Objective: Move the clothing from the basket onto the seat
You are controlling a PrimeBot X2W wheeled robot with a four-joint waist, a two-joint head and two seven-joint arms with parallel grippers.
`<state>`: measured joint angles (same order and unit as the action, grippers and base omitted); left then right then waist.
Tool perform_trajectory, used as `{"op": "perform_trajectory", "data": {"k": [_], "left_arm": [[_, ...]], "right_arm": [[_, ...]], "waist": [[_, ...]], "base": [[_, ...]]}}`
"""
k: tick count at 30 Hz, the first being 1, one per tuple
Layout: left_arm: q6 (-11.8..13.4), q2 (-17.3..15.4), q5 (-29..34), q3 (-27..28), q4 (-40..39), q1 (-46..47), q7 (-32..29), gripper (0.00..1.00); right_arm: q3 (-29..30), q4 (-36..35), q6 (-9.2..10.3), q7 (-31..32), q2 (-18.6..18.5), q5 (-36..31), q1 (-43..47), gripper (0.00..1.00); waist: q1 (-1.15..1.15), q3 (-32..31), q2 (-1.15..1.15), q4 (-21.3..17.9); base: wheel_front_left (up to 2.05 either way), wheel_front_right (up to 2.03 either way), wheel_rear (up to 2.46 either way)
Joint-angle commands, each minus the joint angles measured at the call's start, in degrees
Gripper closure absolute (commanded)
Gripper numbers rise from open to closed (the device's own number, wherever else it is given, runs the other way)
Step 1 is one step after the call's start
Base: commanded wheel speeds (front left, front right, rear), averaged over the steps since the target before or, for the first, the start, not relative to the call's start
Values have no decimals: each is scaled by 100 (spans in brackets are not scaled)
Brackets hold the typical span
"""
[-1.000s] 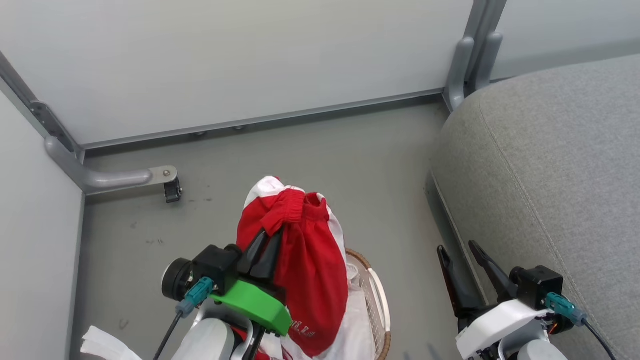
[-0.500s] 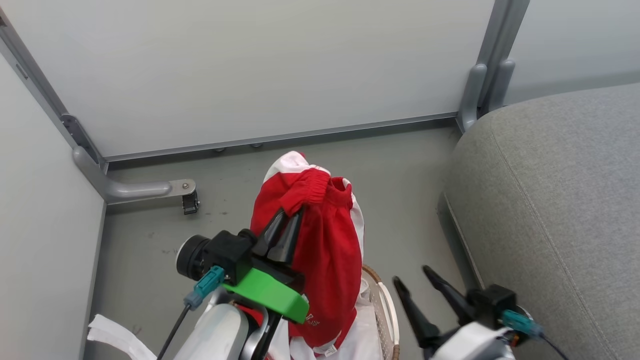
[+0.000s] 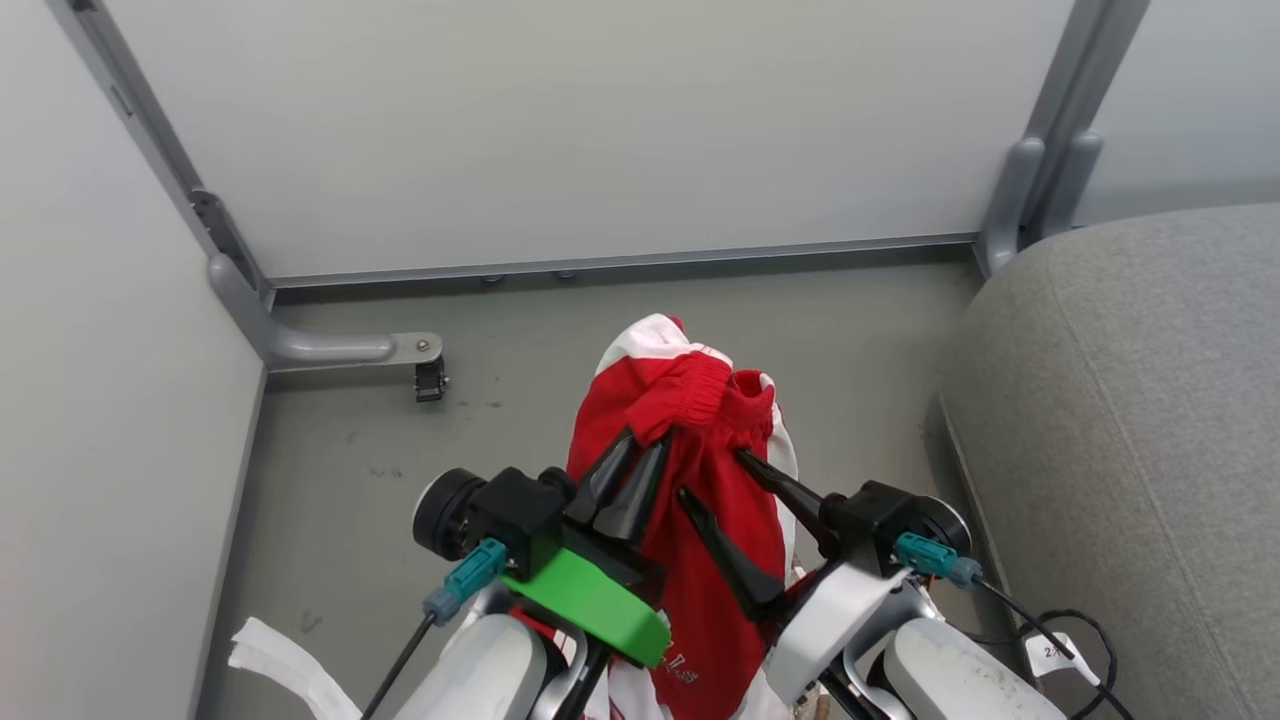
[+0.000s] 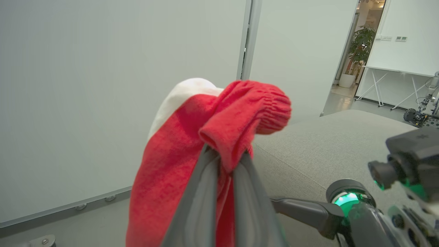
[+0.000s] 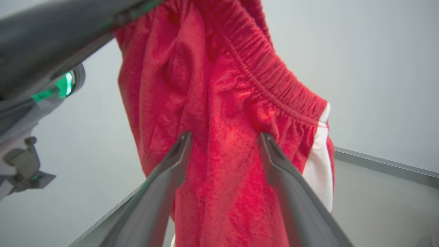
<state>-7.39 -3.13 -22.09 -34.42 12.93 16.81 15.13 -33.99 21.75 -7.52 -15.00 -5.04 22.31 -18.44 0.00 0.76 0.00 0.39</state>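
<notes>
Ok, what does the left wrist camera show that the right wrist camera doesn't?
Left wrist view: the grey seat behind the clothing, plus a distant potted plant. Right wrist view: both fingers of the open right gripper, spread at the hanging fabric. Shared: the red clothing with white trim, the left gripper shut on its waistband, the pale wall and grey floor.

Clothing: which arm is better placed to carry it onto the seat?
Right, probably: the left gripper is shut on the clothing, holding it up; the right gripper is open, astride the fabric. The seat lies to the right.
</notes>
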Motion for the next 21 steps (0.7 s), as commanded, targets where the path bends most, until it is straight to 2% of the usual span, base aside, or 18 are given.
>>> {"op": "perform_trajectory", "data": {"k": [1,7,8,10,11,20,21], "left_arm": [[-16,9,-61,-32,6,78,2,100],[-16,22,-158,-237,-18,102,2,100],[-16,23,-177,-285,-23,107,2,100],[-16,24,-282,-385,-45,113,2,100],[-17,23,-320,-415,-49,120,2,100],[-17,24,-609,-559,4,38,2,100],[-17,25,-640,-586,51,29,1,3]], "right_arm": [[74,71,6,-26,21,-87,-24,0],[232,371,6,-26,159,-450,-86,0],[250,418,6,-26,169,-484,-90,4],[217,525,6,-26,189,-474,-100,60],[194,556,6,-26,195,-495,-131,100],[193,475,6,-26,202,-184,-58,100],[224,428,6,-26,201,-189,-24,100]], "waist": [[0,14,0,115],[0,-4,0,248],[0,-9,0,269],[0,-8,0,300],[0,-5,0,314],[0,-20,0,350],[0,-23,0,313]], "base": [[0,0,0],[0,0,0],[0,0,0],[0,0,0],[0,0,0],[0,0,0],[0,0,0]]}}
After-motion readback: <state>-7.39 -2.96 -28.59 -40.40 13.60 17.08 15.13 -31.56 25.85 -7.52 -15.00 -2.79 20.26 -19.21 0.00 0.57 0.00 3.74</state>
